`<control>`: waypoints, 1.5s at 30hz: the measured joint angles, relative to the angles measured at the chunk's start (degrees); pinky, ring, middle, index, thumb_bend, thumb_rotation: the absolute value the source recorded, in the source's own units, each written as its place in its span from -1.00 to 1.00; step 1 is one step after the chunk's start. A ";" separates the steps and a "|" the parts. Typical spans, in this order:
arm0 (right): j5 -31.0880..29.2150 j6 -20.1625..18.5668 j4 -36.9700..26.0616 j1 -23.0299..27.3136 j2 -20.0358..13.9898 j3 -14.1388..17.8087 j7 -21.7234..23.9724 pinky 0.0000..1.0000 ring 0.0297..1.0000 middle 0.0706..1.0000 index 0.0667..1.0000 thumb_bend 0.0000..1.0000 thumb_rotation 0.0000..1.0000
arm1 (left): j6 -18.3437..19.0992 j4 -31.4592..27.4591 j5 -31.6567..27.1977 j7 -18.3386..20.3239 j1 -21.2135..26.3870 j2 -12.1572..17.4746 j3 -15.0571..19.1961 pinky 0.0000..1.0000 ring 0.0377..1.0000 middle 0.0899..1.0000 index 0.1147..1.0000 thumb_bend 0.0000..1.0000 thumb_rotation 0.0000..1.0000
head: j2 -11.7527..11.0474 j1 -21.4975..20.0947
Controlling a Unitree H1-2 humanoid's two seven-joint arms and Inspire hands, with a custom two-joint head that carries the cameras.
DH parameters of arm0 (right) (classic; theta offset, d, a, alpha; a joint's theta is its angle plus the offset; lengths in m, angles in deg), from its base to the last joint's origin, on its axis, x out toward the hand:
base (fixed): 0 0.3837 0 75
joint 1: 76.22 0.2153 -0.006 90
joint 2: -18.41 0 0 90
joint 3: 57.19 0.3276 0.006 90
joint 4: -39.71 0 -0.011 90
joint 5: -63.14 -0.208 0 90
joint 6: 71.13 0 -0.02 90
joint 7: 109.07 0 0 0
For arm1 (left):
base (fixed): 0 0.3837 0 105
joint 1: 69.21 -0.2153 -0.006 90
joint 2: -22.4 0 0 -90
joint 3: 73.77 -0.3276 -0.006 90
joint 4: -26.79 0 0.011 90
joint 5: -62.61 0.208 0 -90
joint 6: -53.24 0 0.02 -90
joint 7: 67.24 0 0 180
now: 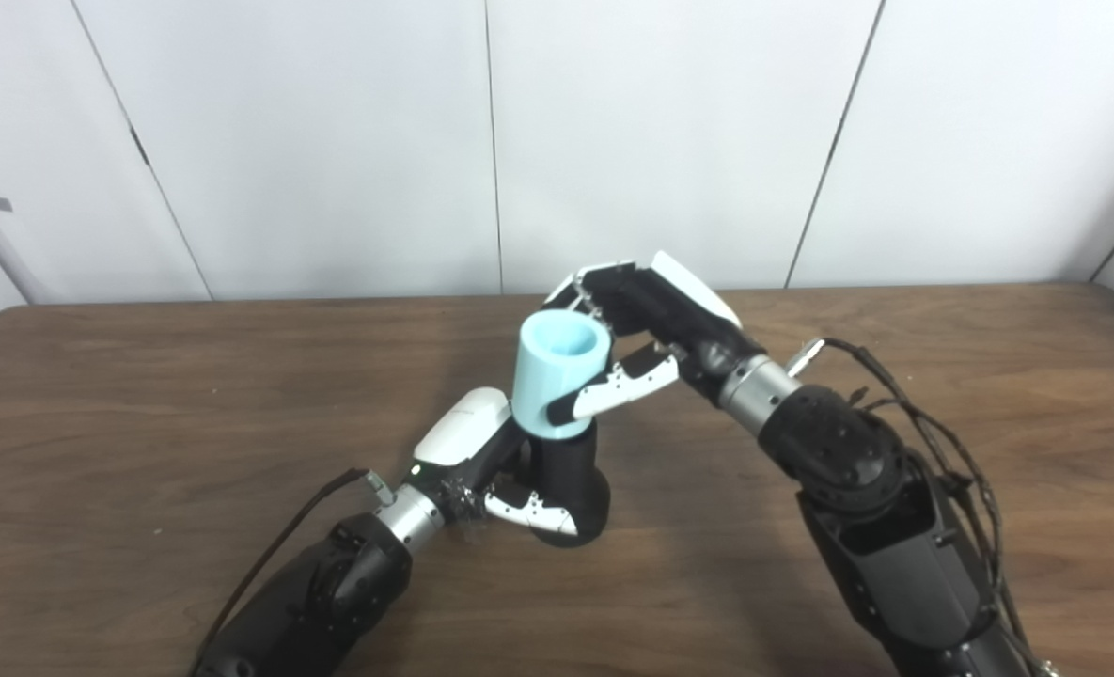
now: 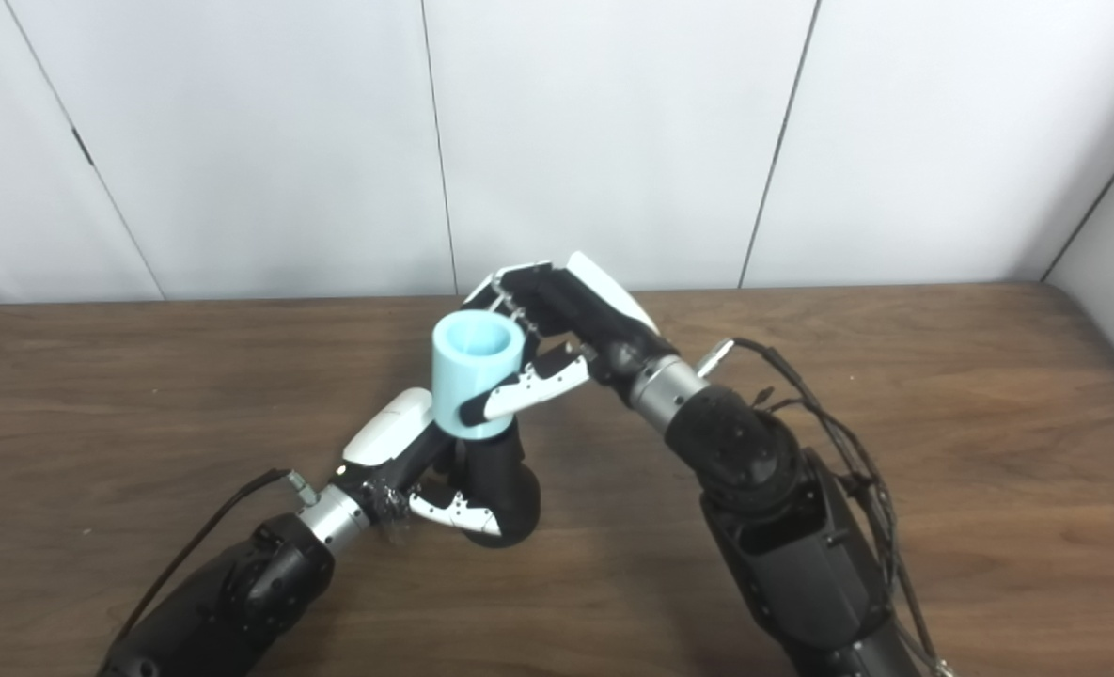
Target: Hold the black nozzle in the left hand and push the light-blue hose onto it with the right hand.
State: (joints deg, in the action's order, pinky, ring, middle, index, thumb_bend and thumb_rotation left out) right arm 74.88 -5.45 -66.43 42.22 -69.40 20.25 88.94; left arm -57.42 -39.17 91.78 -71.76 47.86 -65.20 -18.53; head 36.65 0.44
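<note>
The black nozzle [image 1: 571,484] stands upright on the brown table [image 1: 143,395], near its middle. My left hand [image 1: 481,465] is shut on it, thumb across the nozzle's lower front. The light-blue hose [image 1: 557,376], a short open-topped tube, sits over the nozzle's top end and leans slightly. My right hand [image 1: 636,329] is shut on the hose, thumb across its front and the fingers behind it. In the right eye view the hose [image 2: 475,376] and nozzle [image 2: 500,484] line up the same way. The nozzle's upper end is hidden inside the hose.
A white panelled wall [image 1: 331,141] rises directly behind the table's far edge. Cables [image 1: 933,423] loop off my right forearm, and a thin cable [image 1: 274,550] trails from my left wrist.
</note>
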 measured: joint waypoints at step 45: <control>-0.70 -1.94 -1.71 0.20 -4.20 -0.15 4.30 -0.48 -0.37 -0.25 -0.03 0.04 -1.00 | 0.00 1.74 -0.04 -0.02 1.12 -0.90 -0.68 -0.24 -0.19 -0.11 -0.13 0.01 -1.00 | 1.14 -0.26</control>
State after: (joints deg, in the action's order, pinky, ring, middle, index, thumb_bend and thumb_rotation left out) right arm 74.18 -7.40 -68.14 42.42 -73.60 20.11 93.24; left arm -57.42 -37.43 91.74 -71.78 48.98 -66.10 -19.22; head 37.79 0.18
